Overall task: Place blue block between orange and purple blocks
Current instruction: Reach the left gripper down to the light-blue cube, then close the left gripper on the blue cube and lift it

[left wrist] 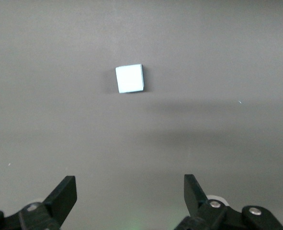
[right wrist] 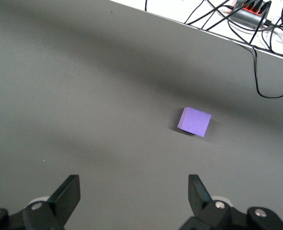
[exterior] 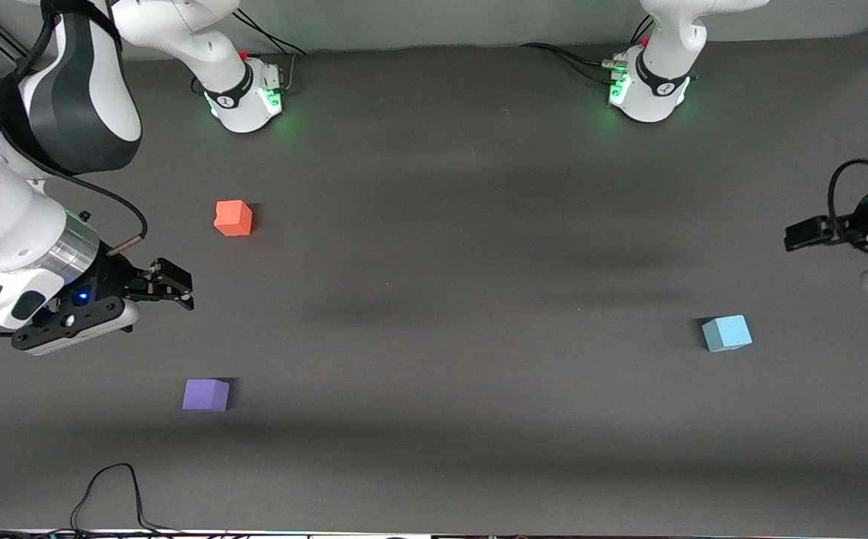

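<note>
Blue block (exterior: 726,333) at lower right of the front view, alone on the tabletop (exterior: 449,247), well apart from orange block (exterior: 233,218) and purple block (exterior: 206,394) at left

Best lowered squarely over it with the left end effector (left wrist: 130,191), now wide open and empty at the right edge; right end effector (exterior: 168,287), also wide open and empty, waiting between the pair, better kept clear of that gap

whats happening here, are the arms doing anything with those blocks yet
Nothing is held yet. The left end effector hangs open above the table at the left arm's end, with the blue block lying alone below it. The right end effector is open too, up over the table between the orange block and the purple block. The gap between those two is unfilled.
</note>
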Tool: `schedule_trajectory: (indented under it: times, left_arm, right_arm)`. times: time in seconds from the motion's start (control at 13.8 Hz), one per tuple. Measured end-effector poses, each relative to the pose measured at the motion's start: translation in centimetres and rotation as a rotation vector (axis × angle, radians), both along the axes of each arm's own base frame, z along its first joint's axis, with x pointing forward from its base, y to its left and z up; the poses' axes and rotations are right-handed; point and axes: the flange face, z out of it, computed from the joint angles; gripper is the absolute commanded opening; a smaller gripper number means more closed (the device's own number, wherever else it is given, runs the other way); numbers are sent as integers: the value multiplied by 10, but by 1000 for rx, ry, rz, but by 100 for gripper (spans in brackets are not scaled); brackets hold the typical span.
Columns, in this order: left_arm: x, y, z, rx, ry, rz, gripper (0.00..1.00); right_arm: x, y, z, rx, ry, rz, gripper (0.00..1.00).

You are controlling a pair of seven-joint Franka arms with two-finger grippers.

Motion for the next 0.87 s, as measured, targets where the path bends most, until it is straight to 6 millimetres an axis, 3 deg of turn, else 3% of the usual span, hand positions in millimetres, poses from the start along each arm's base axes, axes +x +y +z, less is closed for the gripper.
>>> schedule_trajectory:
  times: [0.22,0.43,0.65,0.87]
  left_arm:
    - [25,6,-65,-5,23,-27,100]
    - [51,30,-148,-8,43,-8,100]
    - [64,38,-222,-16,60,0,100]
    - [68,39,-281,-34,70,12,100]
  right_arm:
    - [3,-9,-10,-6,17,-16,100]
    - [5,-13,-18,-13,30,-24,100]
    - [4,-13,-23,-15,44,-24,100]
    - [3,-17,-24,-16,56,-30,100]
